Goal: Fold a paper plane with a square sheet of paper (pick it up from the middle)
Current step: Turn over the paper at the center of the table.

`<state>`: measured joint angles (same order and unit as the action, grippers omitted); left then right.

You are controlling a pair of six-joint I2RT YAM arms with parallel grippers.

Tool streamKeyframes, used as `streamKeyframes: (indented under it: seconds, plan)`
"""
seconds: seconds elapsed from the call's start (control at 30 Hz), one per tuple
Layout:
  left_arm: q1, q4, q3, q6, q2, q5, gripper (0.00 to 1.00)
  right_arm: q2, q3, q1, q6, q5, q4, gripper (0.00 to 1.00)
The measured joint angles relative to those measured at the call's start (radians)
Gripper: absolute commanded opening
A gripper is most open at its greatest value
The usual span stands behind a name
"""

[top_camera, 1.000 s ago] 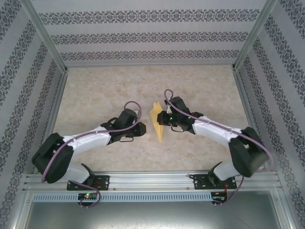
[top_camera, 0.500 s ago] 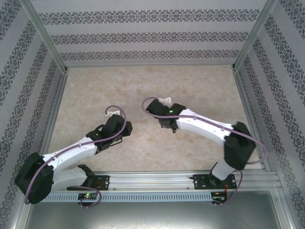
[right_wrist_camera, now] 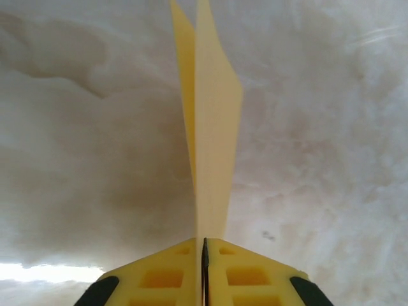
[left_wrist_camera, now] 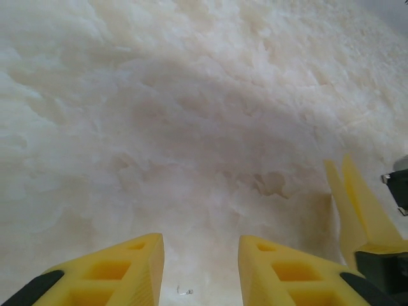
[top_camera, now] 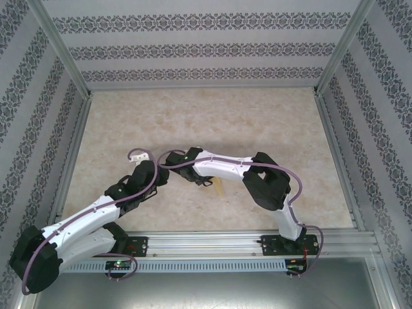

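The paper plane (right_wrist_camera: 210, 127) is a narrow yellow-orange dart with a centre crease, pointing away from my right gripper (right_wrist_camera: 204, 243), which is shut on its tail. From above, only a small yellow tip of the paper plane (top_camera: 219, 187) pokes out beneath the right arm, just near of the table's middle. My left gripper (left_wrist_camera: 201, 239) hovers over bare table with its jaws open and nothing between them. In its view the paper plane (left_wrist_camera: 358, 204) stands off to the right, apart from its fingers. No flat square sheet of paper is in view.
The marbled beige table (top_camera: 257, 122) lies bare at the back and on both sides. Patterned walls and aluminium posts (top_camera: 64, 51) enclose it. The right arm's elbow (top_camera: 267, 180) folds across the near middle, and the left arm (top_camera: 96, 212) stretches from the near-left corner.
The left arm has swung left. The right arm has folded over, still carrying the paper. The left gripper has come away from the paper and opened.
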<state>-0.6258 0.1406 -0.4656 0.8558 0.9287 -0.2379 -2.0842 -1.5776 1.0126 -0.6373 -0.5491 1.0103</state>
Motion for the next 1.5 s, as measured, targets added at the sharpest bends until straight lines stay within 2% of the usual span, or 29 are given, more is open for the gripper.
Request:
streamKeyframes:
  seconds: [0.03,0.07,0.2,0.27,0.33,0.37,0.5,0.63,0.7,0.8,1.0,1.27,1.5]
  plan:
    - [0.001,0.003,0.000,0.002,-0.003,-0.001,0.38,0.000,-0.006,0.000,0.002,0.026,-0.014,0.37]
    - [0.001,0.005,0.000,0.003,-0.004,-0.001,0.38,0.000,-0.009,0.000,0.001,0.047,-0.027,0.44]
    - [0.006,0.020,0.000,0.008,-0.004,0.000,0.39,0.041,0.037,-0.004,0.015,0.197,-0.158,0.57]
    - [0.006,0.031,-0.002,0.009,-0.004,0.000,0.39,0.111,0.122,-0.014,0.019,0.283,-0.253,0.65]
    - [0.006,0.035,-0.005,0.009,-0.003,0.001,0.40,0.233,0.253,-0.036,0.013,0.370,-0.370,0.66]
    - [0.006,0.036,-0.006,0.009,-0.001,0.002,0.40,0.287,0.308,-0.051,0.010,0.405,-0.420,0.65]
    - [0.006,0.031,-0.021,0.008,0.037,0.040,0.42,0.518,0.581,-0.196,-0.030,0.601,-0.713,0.46]
    - [0.006,0.024,-0.060,0.004,0.151,0.114,0.42,0.537,0.770,-0.362,-0.088,0.813,-0.963,0.19]
    - [0.006,0.019,-0.093,0.002,0.219,0.154,0.42,0.494,0.813,-0.401,-0.113,0.903,-1.042,0.18]
    - [0.006,-0.002,-0.146,0.002,0.317,0.214,0.42,0.451,0.830,-0.401,-0.134,0.989,-1.115,0.14]
    - [0.006,-0.022,-0.221,0.002,0.451,0.303,0.41,0.425,0.827,-0.402,-0.148,1.057,-1.209,0.15]
    - [0.006,-0.029,-0.257,0.006,0.538,0.373,0.41,0.353,0.840,-0.436,-0.156,1.068,-1.257,0.17]
    - [0.006,-0.033,-0.261,0.010,0.557,0.396,0.42,0.360,0.910,-0.443,-0.251,0.982,-1.312,0.18]
